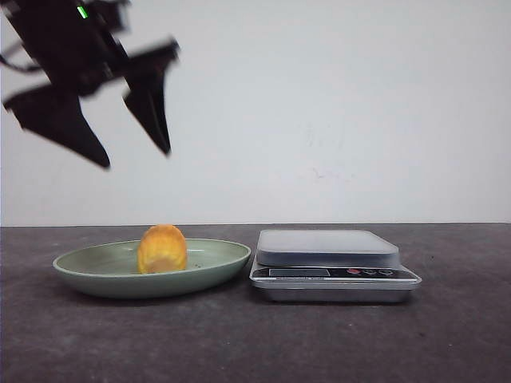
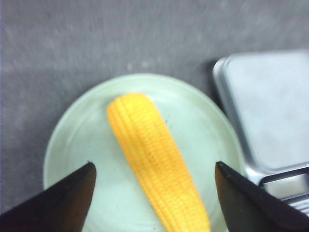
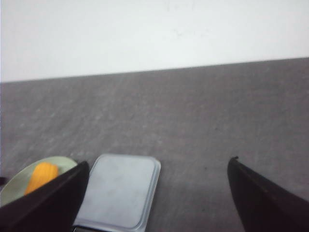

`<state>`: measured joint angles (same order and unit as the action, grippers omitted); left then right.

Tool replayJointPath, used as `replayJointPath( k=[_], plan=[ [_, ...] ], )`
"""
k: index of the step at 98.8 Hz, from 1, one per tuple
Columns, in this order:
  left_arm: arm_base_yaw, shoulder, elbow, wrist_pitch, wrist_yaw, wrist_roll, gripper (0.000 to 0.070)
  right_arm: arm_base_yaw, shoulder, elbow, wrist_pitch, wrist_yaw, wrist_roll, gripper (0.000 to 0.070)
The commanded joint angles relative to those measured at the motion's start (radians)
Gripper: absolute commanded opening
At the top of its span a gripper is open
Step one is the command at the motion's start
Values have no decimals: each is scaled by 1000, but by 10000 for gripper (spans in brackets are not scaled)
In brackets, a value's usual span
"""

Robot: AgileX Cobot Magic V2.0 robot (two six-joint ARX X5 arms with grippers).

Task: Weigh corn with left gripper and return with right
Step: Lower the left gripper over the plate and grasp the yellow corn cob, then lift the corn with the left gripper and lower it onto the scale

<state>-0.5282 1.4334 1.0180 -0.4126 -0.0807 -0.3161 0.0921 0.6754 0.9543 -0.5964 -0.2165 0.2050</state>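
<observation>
Lying in the pale green plate [image 1: 80,267], the corn [image 1: 162,249] sits just left of the kitchen scale [image 1: 327,247], untouched. We hold our left gripper [image 1: 136,155] high above the plate, fingers spread wide and empty; our right gripper [image 3: 157,203] is wide open too, beyond the scale. We judge the risk as a pinch across the rounded, tapering cob squeezing it sideways out of the shallow dish
</observation>
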Motion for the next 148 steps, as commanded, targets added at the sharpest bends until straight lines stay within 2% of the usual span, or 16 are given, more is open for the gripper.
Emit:
replayJointPath(
  k=[1,12,33,50,56,68,69,91,113,132,148],
  plan=[
    [-13,51,16,23,-9,-22,474,6,7,21,3,-3,-15,581],
    [-27,121,16,59,-9,-67,474,11,10,21,-5,0,-28,581],
    [-55,212,16,104,-11,-98,474,11,10,21,-11,-1,-37,581],
    [-63,252,16,92,-58,-113,459,11,10,21,-11,0,-37,580],
    [-63,258,16,91,-58,-116,360,11,10,21,-11,0,-37,580],
    [-63,260,16,94,-58,-113,11,11,10,21,-11,0,-37,580],
    [-63,260,16,95,-58,-113,0,11,10,21,-11,0,-37,580],
    [-63,244,21,85,-52,-111,11,11,10,21,-11,0,-37,580],
    [-92,121,35,55,-40,-107,11,11,10,21,-11,0,-36,580],
    [-185,98,195,-36,-35,-77,11,11,10,21,-11,-1,-33,580],
    [-263,141,342,-11,-47,-86,11,11,10,21,-16,-1,-33,580]
  ],
)
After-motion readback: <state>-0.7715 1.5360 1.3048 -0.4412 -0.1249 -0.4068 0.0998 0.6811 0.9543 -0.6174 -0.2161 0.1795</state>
